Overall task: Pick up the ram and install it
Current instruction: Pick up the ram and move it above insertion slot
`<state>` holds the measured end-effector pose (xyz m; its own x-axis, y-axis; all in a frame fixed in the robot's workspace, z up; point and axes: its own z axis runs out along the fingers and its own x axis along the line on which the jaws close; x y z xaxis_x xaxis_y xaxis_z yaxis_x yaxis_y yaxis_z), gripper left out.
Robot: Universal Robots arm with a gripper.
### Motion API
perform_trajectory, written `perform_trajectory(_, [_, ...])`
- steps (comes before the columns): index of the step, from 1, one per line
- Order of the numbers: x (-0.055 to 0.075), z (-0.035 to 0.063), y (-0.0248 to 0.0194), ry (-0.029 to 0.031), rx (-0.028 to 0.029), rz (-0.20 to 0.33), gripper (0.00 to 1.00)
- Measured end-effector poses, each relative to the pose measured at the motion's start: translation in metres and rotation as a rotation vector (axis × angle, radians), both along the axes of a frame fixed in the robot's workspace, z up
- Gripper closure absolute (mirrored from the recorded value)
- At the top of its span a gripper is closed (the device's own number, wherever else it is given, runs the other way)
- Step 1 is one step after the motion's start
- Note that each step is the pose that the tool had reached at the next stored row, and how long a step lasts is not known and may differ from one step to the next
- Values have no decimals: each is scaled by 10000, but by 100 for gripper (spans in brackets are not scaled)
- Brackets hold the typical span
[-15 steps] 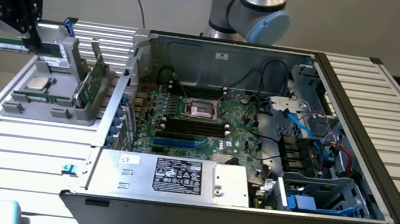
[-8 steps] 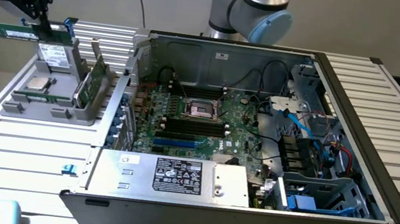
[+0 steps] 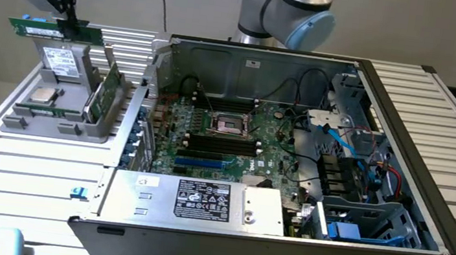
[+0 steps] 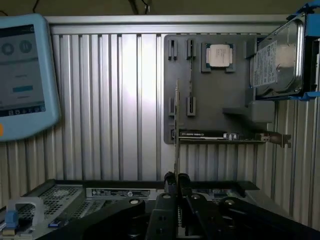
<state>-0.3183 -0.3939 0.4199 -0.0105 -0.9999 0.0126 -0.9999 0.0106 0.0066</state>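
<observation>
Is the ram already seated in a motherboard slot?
No, the gripper holds the ram above the gray parts holder, outside the computer case.

Exterior high above case (image 3: 238,253), wrist looking down, sharing grey tray (image 3: 45,125) (image 4: 220,95)

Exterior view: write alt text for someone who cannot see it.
The gripper, shut on the ram, holds it above a grey parts holder at the exterior view's left. Beside the holder, an open computer case shows its motherboard.
</observation>
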Motion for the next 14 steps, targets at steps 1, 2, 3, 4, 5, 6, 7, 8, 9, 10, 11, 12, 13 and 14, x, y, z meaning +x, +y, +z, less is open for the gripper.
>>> perform_trajectory(1, [44,8,0,-1,0,0,87])
perform_trajectory(2, [88,16,0,0,0,0,87])
perform_trajectory(3, [136,25,0,0,0,1,87])
perform_trajectory(4, [180,36,-1,0,0,1,87])
perform_trajectory(5, [225,47,-1,0,0,1,87])
perform_trajectory(6, [269,57,-1,1,-1,0,87])
perform_trajectory(7, [314,67,-2,0,0,0,87])
perform_trajectory(8, [362,77,-2,0,0,1,87])
perform_trajectory(9, [408,86,-2,0,1,1,87])
perform_trajectory(10, [451,94,-2,0,0,0,87])
perform_trajectory(11, [496,101,-2,0,0,0,87])
perform_trajectory(12, [543,108,-2,0,0,0,87])
perform_trajectory(13, [589,114,-2,0,0,1,87])
perform_trajectory(14, [636,120,-2,0,0,1,87])
